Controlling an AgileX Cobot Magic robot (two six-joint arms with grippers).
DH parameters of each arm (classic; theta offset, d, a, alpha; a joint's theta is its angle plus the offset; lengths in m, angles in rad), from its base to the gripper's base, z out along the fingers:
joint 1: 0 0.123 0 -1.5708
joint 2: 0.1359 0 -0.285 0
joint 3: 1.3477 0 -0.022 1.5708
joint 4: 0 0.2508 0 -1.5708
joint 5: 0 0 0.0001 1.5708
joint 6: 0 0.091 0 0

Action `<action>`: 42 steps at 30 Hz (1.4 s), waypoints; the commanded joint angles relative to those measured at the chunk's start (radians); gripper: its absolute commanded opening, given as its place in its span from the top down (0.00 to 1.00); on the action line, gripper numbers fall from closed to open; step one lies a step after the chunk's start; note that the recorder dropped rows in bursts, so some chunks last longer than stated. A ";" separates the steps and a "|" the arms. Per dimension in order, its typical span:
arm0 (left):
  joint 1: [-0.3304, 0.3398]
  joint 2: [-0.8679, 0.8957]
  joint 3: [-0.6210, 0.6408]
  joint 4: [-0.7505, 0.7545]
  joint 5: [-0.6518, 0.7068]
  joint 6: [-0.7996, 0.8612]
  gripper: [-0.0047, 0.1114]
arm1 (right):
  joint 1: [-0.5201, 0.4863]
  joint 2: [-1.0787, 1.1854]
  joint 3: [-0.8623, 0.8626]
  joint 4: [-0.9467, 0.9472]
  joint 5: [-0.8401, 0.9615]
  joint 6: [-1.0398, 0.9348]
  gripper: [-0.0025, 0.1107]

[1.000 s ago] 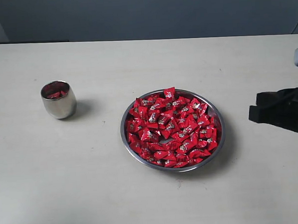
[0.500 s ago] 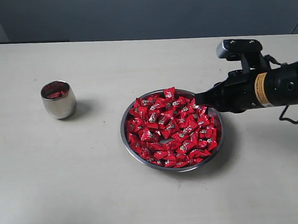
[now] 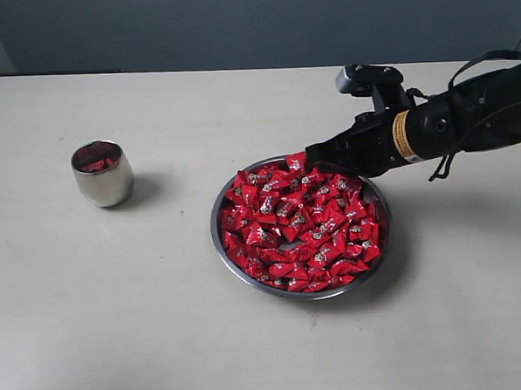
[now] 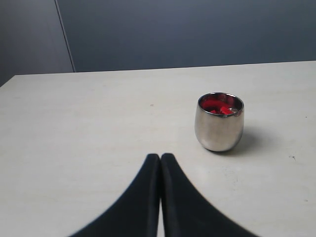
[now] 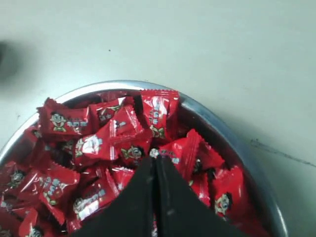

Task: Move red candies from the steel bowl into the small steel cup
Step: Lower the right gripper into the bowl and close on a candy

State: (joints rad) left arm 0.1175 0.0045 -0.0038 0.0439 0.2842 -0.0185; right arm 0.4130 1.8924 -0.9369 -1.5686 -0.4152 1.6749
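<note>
The steel bowl (image 3: 376,202) sits right of centre on the table, heaped with red candies (image 3: 297,224). The small steel cup (image 3: 102,174) stands at the left with a few red candies (image 4: 217,105) inside. My right gripper (image 3: 312,154) hangs over the bowl's far rim, shut, with nothing between its fingers. In the right wrist view its tips (image 5: 153,160) hover just above the candies (image 5: 123,133) near the bowl's rim (image 5: 217,123). My left gripper (image 4: 160,157) is shut and empty, a short way from the cup (image 4: 219,122); it is out of the exterior view.
The pale table (image 3: 162,322) runs back to a dark wall. The black right arm (image 3: 466,119) with its cable stretches in from the right edge above the table.
My right arm has swung in from the right edge, reaching leftward until its shut gripper is over the bowl's far rim. The cup, the bowl and the candies have not moved.
</note>
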 commanded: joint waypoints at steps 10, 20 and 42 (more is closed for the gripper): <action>0.001 -0.004 0.004 0.001 0.001 -0.001 0.96 | -0.005 0.037 -0.046 -0.176 0.001 0.254 0.63; 0.001 -0.004 0.004 0.001 0.001 -0.001 0.96 | -0.005 0.037 -0.078 -0.176 0.010 0.269 0.64; 0.001 -0.004 0.004 0.001 0.001 -0.001 0.96 | -0.005 0.109 -0.088 -0.172 0.019 0.296 0.64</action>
State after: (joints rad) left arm 0.1175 0.0045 -0.0038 0.0439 0.2842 -0.0185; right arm 0.4130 2.0017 -1.0190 -1.7421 -0.4087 1.9718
